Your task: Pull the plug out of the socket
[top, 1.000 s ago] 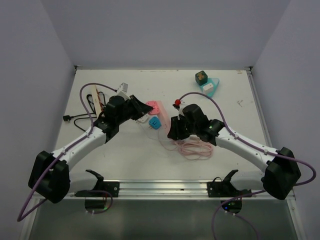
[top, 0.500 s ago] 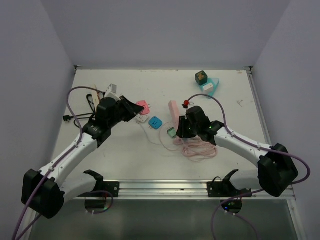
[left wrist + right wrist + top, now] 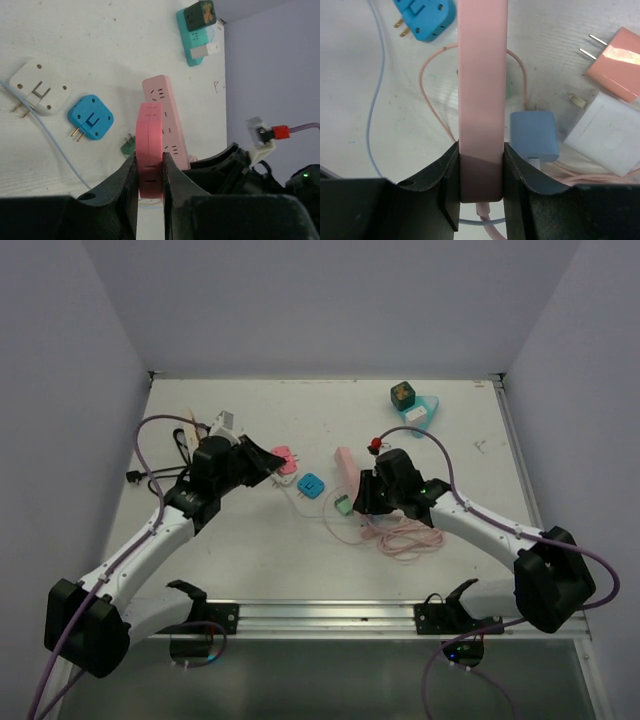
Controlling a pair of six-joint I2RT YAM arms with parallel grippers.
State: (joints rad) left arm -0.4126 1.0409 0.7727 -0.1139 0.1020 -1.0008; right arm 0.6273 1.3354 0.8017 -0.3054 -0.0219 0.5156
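A white table (image 3: 260, 550) is seen from above, with two robot grippers reaching in from 6 o'clock. The left gripper (image 3: 149, 160) is closed to a narrow gap on a flat pink plastic plug (image 3: 150, 125). It pinches the plug's two broad faces so the plug stands edge-on, at about 10 o'clock from the table's centre. The right gripper (image 3: 481, 150) is closed to a wider gap around one end of a long pale pink power strip socket (image 3: 482, 75), at about 2 o'clock from centre. Plug and socket are apart, with a square blue plug (image 3: 311, 485) lying between them, so the pull looks done.

A white square plug (image 3: 40, 92) and a small green plug (image 3: 128, 146) lie loose nearby. A coil of thin pink cable (image 3: 400, 535) sits at 5 o'clock, and a teal socket block (image 3: 197, 37) sits far off at 1 o'clock.

Several things could go wrong from here:
- The socket is held at one end only, so it could pivot in the jaws and swing down.
- The pink cable appears to trail from the socket, so lifting further could tug the coil and drag the loose plugs.
- The grippers are near each other, so a careless move could knock them together.
- Letting go of the plug from a height could bounce it onto the other plugs.
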